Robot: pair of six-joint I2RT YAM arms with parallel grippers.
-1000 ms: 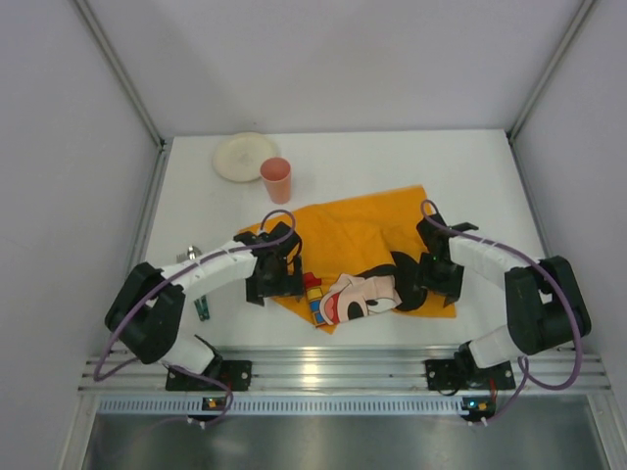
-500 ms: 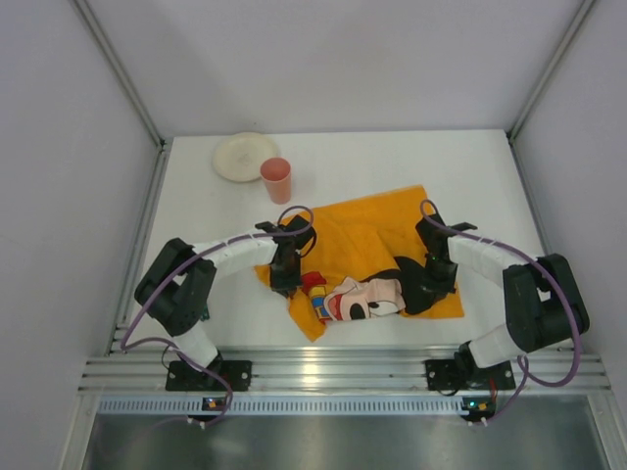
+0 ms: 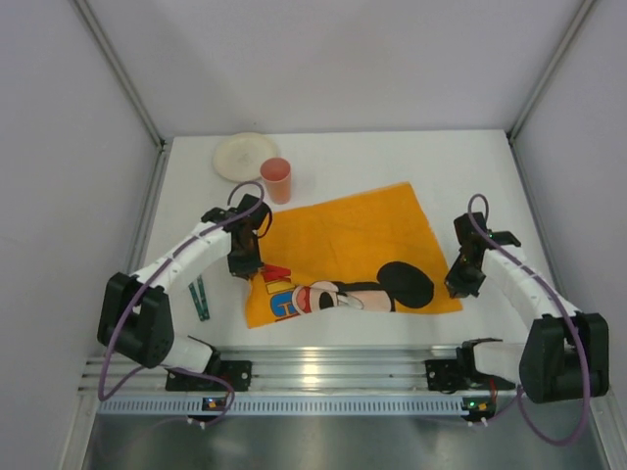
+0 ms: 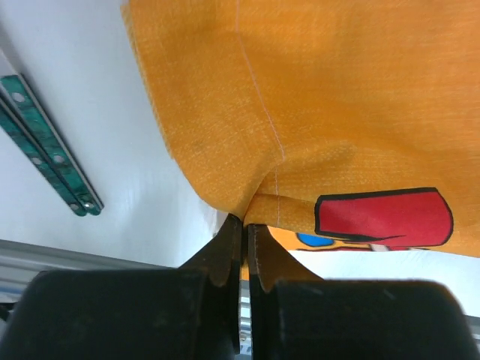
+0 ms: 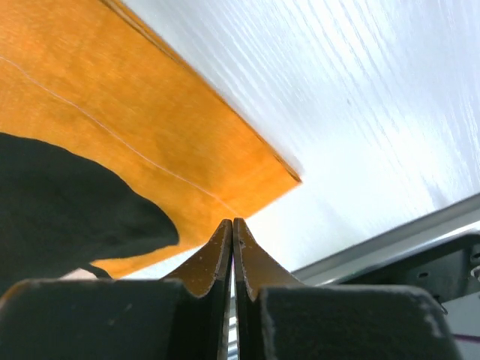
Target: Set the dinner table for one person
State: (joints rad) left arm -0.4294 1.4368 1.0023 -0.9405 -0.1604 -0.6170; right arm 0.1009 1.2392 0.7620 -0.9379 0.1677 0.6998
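Overhead, the large matte white rectangular surface [image 3: 392, 162] is lying rigid, offering nothing to grip, beneath the left end effector [image 3: 243, 264] and right end effector [image 3: 462, 284], with a soft, light orange Mickey Mouse cloth [image 3: 343, 235] lying between them. Left wrist: the left one is clamping a hem fold. Right wrist: the right one is hovering shut and empty by the hem beside a corner, and such edges are probably the surest holds.

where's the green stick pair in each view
Top external: green sticks at lower left, just left of the cloth.
Left wrist: along the left edge, left of the cloth.
Right wrist: not in it.
Shared landmark: the orange cloth, seen in all three.
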